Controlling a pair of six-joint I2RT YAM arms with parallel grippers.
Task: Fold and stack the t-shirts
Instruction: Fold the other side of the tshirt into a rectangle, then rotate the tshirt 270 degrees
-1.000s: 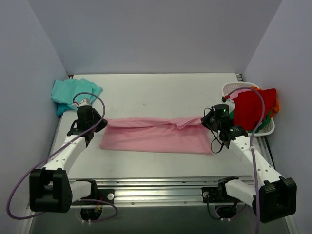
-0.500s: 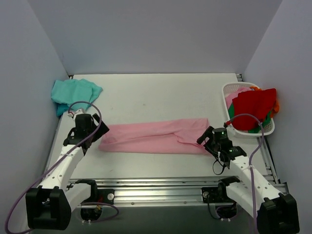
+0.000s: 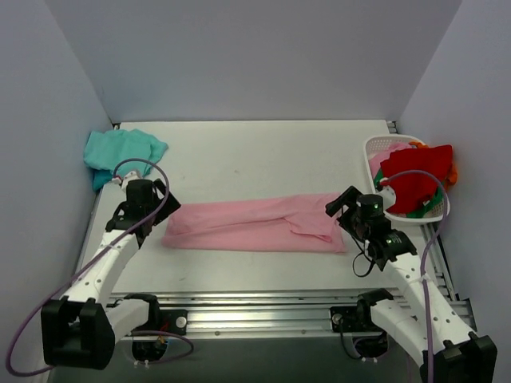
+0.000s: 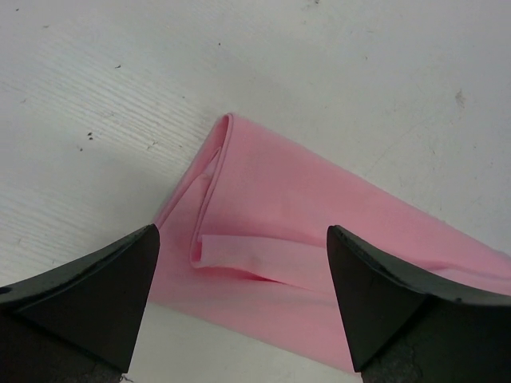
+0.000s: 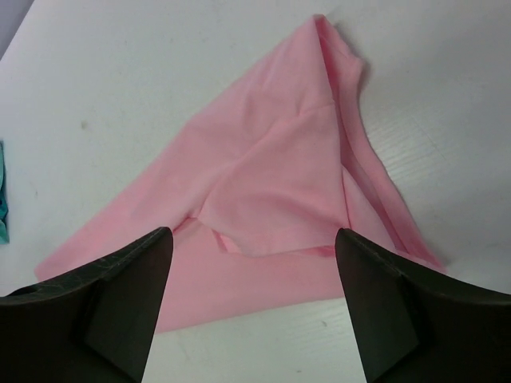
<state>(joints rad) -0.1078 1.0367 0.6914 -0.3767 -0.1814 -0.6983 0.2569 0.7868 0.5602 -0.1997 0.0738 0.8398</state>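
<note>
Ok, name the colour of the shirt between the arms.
Light pink shirt, clearest in right wrist view.

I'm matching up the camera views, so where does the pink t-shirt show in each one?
Top external: pink t-shirt, a long band across the centre.
Left wrist: pink t-shirt, folded end, centre to lower right.
Right wrist: pink t-shirt, fills the middle.
Shared landmark: the white table beneath it.

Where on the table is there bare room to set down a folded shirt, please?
The widest patch is the far table between the teal shirt and the basket, behind the pink shirt. A thinner strip runs along the near edge. The middle is crowded: the pink shirt, left gripper and right gripper at its ends.
</note>
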